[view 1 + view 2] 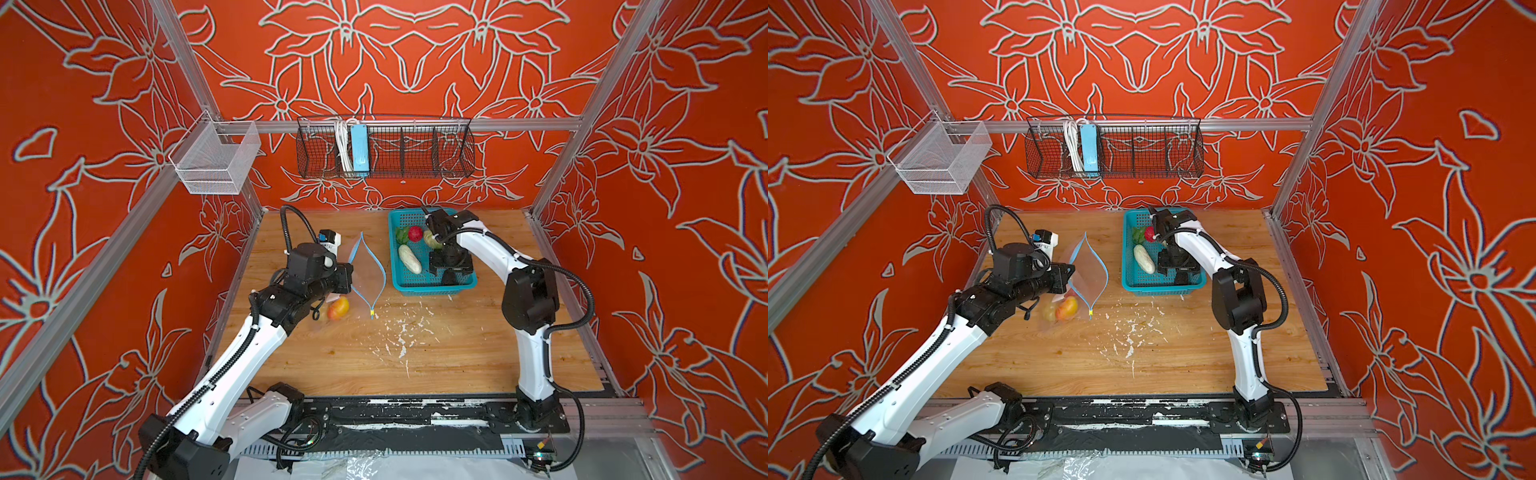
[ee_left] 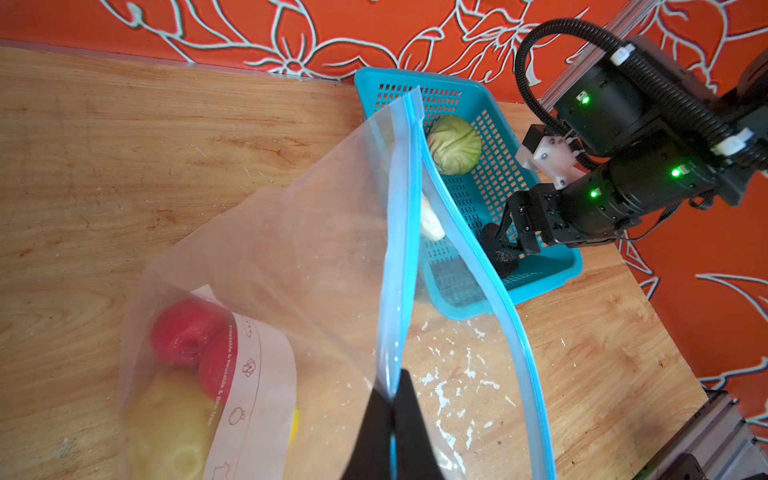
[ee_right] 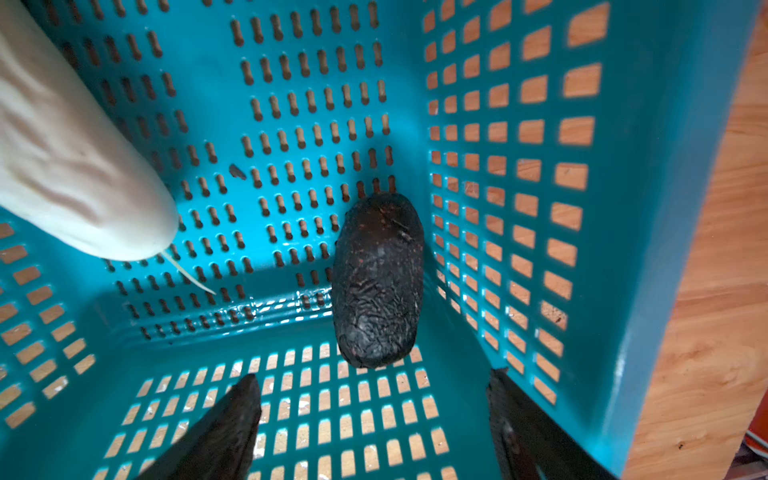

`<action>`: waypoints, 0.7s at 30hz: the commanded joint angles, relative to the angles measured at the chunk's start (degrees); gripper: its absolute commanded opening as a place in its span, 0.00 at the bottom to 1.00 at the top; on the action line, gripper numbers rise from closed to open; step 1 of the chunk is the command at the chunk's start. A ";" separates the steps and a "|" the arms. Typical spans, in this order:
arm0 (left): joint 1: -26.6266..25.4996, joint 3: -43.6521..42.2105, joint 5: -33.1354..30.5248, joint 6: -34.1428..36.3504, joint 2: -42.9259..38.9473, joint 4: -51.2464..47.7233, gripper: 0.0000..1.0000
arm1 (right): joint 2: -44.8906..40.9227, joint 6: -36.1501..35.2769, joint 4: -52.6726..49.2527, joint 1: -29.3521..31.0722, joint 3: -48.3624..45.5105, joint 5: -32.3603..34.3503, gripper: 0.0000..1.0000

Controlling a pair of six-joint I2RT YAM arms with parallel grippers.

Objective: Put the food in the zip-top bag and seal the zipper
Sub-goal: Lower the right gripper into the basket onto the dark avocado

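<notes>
On the left half of the table (image 1: 457,357) lies the zip-top bag (image 1: 368,276), its mouth spread wide in a leaf shape. Its zipper (image 1: 384,274), a light-blue strip, runs round that mouth from a far point to a near point, where a small yellow tab (image 1: 372,311) sits. The left fingers (image 2: 415,440) are closed on the left lip of the zipper, pinching the blue strip between them. Inside the bag, at its near left side, lie an orange-red fruit (image 1: 338,308) and a yellow potato (image 2: 170,432), partly behind the bag's white label patch (image 2: 253,386).

Just right of the bag, toward the far side of the table, sits a teal basket (image 1: 432,287). At its far end lie a green leaf (image 1: 401,235), red berries (image 1: 414,233) and a green cabbage (image 1: 431,241). A white radish (image 1: 409,259) lies lengthwise along its left side. The right fingers (image 3: 224,428) reach down into the basket's near right part and stand open, well apart. A black piece (image 3: 376,282) lies on the basket floor against the side wall, just beyond the fingertips and in line with the gap between them. In the right wrist view neither finger touches it. White flecks (image 1: 401,332) dot the table nearer than the basket.
</notes>
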 commanded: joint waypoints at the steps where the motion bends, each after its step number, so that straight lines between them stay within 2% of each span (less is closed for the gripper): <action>1: 0.30 0.52 -0.04 -0.21 0.10 -0.28 0.00 | 1.18 0.41 0.60 -0.26 -0.74 -0.70 0.84; 21: 0.30 0.41 -0.33 -0.43 0.19 -0.46 0.00 | 5.12 0.47 1.68 -0.80 -1.29 0.16 0.80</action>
